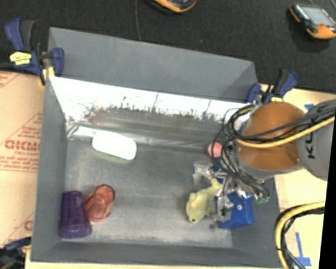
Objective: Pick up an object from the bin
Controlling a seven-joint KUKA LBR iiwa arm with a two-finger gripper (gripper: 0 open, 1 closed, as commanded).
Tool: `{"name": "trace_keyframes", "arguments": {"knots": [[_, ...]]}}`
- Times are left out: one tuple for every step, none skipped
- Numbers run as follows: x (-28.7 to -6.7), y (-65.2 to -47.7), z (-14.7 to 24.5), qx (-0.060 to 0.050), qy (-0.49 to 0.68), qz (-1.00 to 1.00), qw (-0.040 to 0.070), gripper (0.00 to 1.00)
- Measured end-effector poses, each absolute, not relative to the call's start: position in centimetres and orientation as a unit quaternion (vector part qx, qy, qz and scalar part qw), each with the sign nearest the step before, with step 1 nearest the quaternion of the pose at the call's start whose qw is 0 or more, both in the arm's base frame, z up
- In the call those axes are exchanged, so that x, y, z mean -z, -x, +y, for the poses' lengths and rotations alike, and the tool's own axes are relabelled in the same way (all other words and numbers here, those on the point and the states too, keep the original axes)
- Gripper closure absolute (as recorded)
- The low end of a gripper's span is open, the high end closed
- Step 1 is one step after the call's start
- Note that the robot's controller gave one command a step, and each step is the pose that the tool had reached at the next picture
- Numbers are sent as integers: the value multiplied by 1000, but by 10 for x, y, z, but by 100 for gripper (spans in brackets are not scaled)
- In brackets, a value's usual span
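Although the wrist and its cables cover much of the far right corner, the gripper (221, 197) can be placed low over the floor of the bin (148, 201), between a yellow toy (197, 206) on its left and a blue block (240, 216) on its right. Whether the gripper is spread or closed cannot be told, and nothing can be seen held in it.

Thing under assessment: the yellow toy, as it lies nearest and most exposed. It rests on the bin floor, right of centre and towards the near wall. It touches or sits just beside the gripper, and is close to the blue block.

Handling, by judgement: its pale, lumpy, rounded outline suggests a light, soft or rubbery piece. It is likely to give under pressure, is not fragile, and is probably not slippery. A grip across the narrower waist, square to its length, should hold better than one on the bulbous end, which could squeeze out.

Orientation: it lies flat, with its long axis running from near left to far right. The broader end points near left, and the slimmer end runs up under the gripper, where its tip is hidden.

Other contents lie well apart: a white piece (114, 146) at far left, and a purple cup (73, 213) and a red cup (100, 201) touching in the near left corner.
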State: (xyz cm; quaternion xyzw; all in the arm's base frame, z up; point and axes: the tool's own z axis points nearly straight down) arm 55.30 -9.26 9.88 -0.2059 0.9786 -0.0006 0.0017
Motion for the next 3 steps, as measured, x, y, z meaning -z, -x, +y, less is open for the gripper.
{"name": "trace_keyframes", "arguments": {"knots": [[-72, -552, -127, 2, 193, 981, 8, 0], [-72, -555, -121, 4, 287, 958, 10, 100], [-72, -555, -121, 4, 287, 958, 10, 100]]}}
